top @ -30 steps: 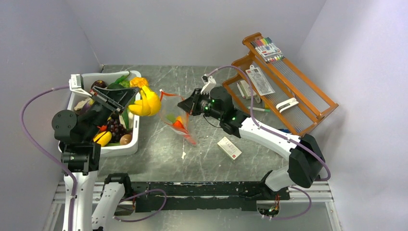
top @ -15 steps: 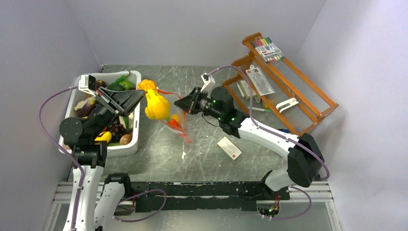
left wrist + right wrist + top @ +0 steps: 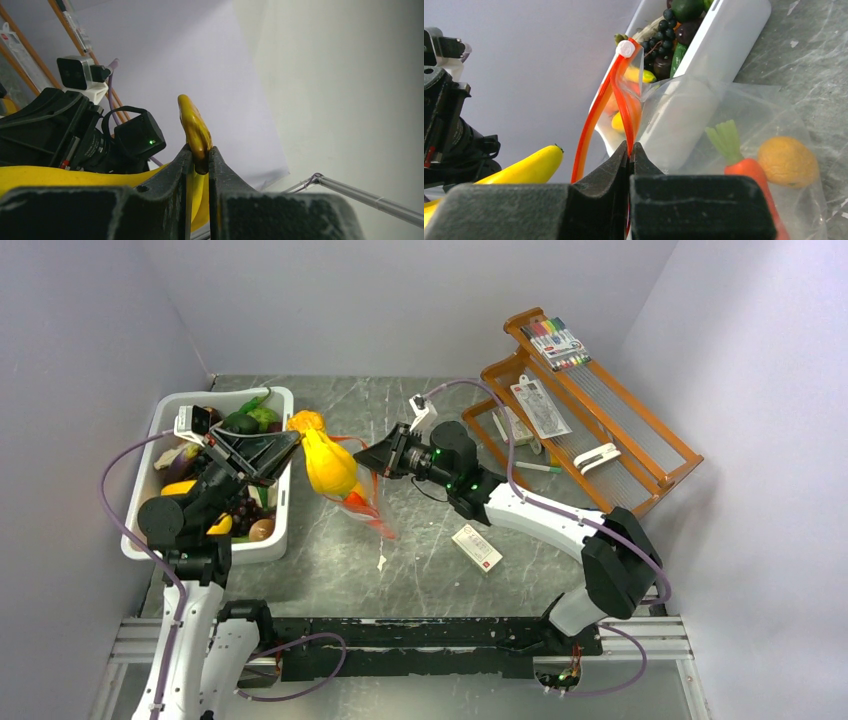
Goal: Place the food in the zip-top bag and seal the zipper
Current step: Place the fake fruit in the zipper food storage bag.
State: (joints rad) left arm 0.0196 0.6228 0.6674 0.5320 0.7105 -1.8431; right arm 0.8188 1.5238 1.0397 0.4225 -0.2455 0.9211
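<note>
1. Far left: white tub (image 3: 140, 540) on the table (image 3: 430, 570). It holds the unbagged food, grapes (image 3: 659, 30) among it.
2. Left gripper (image 3: 289, 444) is raised just right of the tub and clenched on the stem end of the banana (image 3: 330, 468). In the wrist view the stem tip pokes up between the two fingers.
3. The banana's long axis runs away from the claw, rightward and down toward the near edge. Its free tip points at the bag.
4. Zip-top bag (image 3: 744, 100) hangs between the two arms, its lower end at the table. A carrot (image 3: 754, 175) and a peach (image 3: 788, 161) are already inside.
5. Zipper (image 3: 596, 117) is unsealed. Its two red strips part into a narrow slot that faces left, toward the banana.
6. From above, the banana overlaps the bag's upper left edge. I cannot tell whether its tip is inside the slot or only in front of it.
7. Right gripper (image 3: 629, 150) is clamped on the zipper strip and holds one lip of the mouth up.
8. Judgement: the mouth lies right of and a little below the left claw, and that arm carries the load. The next move needs the banana's length lined up with the slot, because the opening is slim and the plastic is floppy.
</note>
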